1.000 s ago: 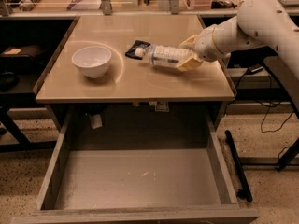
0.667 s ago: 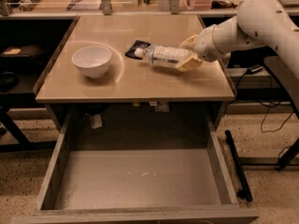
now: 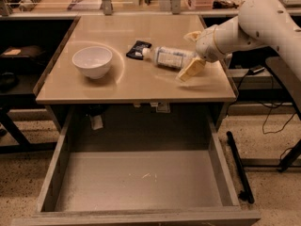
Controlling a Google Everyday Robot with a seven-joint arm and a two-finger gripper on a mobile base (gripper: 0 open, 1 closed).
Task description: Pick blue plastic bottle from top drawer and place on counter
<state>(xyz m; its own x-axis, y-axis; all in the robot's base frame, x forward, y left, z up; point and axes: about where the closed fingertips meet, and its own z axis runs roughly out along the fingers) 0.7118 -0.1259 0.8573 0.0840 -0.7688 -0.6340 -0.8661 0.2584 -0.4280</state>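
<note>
The blue plastic bottle [image 3: 169, 57] lies on its side on the beige counter [image 3: 141, 86], white cap pointing left and touching a small black snack packet [image 3: 138, 49]. My gripper [image 3: 192, 52] is at the bottle's base end on the right side of the counter. Its cream fingers [image 3: 190, 69] are spread wider than the bottle, one on each side, so it is open. The top drawer [image 3: 56, 173] is pulled out below the counter and its grey bottom is bare.
A white bowl [image 3: 92, 60] stands on the left of the counter. My white arm [image 3: 263, 18] reaches in from the right. Dark shelving stands to the left, and a black bar [image 3: 239, 166] and cables lie on the floor at the right.
The fingers have spread apart from the bottle's base, letting it go. The bottle stays lying on the counter. The arm has barely moved.
</note>
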